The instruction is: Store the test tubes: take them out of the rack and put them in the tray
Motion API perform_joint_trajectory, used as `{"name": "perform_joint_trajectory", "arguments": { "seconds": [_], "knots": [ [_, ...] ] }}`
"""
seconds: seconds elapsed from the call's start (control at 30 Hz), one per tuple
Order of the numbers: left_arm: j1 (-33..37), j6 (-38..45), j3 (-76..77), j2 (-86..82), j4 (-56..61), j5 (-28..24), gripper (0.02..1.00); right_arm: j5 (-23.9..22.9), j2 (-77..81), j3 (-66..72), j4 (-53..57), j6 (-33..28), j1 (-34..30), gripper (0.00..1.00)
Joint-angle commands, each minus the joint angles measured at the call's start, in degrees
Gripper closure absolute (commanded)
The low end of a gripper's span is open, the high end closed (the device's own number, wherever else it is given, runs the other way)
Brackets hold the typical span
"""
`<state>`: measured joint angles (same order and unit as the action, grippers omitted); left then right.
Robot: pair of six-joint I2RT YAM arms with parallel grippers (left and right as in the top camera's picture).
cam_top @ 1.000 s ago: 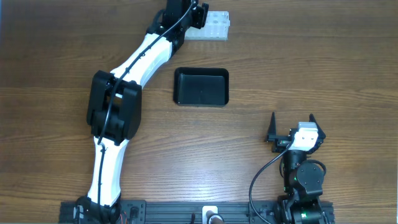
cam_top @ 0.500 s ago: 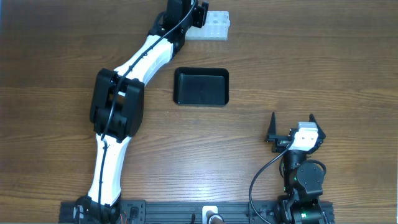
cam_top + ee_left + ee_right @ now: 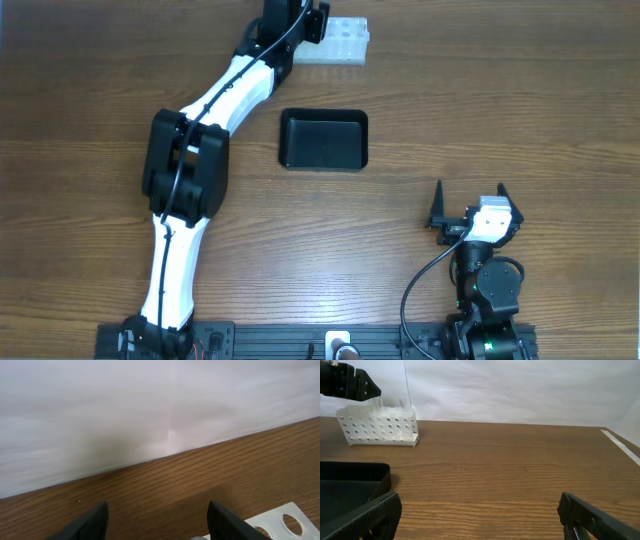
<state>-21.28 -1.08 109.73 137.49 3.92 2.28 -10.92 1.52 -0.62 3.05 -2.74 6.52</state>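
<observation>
While above the rack (image 3: 342, 42), left fingers (image 3: 95, 522) seemingly apart.

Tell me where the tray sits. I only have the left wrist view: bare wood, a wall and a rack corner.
Observer: The black tray lies on the base side of the rack, apart from it, and nothing is in it.
Operator: Report the other arm.
Observer: The right gripper is open, close to its own base, well away from both tray and rack.
</observation>
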Motion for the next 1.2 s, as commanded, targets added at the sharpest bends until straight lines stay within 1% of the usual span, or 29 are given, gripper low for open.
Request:
{"name": "perform_joint_trajectory", "arguments": {
  "seconds": [0.03, 0.13, 0.37, 0.6, 0.77, 1.0, 1.1, 1.2],
  "knots": [
    [0.4, 0.6, 0.5, 1.3, 0.0, -0.4, 0.391, 0.1, 0.0, 0.3, 0.2, 0.5, 0.3, 0.009],
    [0.1, 0.6, 0.5, 1.3, -0.3, -0.6, 0.402, 0.1, 0.0, 0.3, 0.2, 0.5, 0.3, 0.009],
    [-1.0, 0.7, 0.5, 1.3, -1.6, -0.6, 0.467, 0.1, 0.0, 0.3, 0.2, 0.5, 0.3, 0.007],
    [-1.5, 0.6, 0.5, 1.3, -2.3, -0.6, 0.586, 0.1, 0.0, 0.3, 0.2, 0.5, 0.3, 0.007],
    [-1.8, 0.6, 0.5, 1.3, -3.7, -0.5, 0.614, 0.1, 0.0, 0.3, 0.2, 0.5, 0.3, 0.009],
    [-1.8, 0.6, 0.5, 1.3, -4.1, -0.6, 0.739, 0.1, 0.0, 0.3, 0.2, 0.5, 0.3, 0.007],
    [-1.9, 0.6, 0.5, 1.3, -4.2, -0.6, 0.776, 0.1, 0.0, 0.3, 0.2, 0.5, 0.3, 0.009],
    [-2.0, 0.6, 0.5, 1.3, -4.2, -0.8, 0.794, 0.1, 0.0, 0.3, 0.2, 0.5, 0.3, 0.009]
  ]
}}
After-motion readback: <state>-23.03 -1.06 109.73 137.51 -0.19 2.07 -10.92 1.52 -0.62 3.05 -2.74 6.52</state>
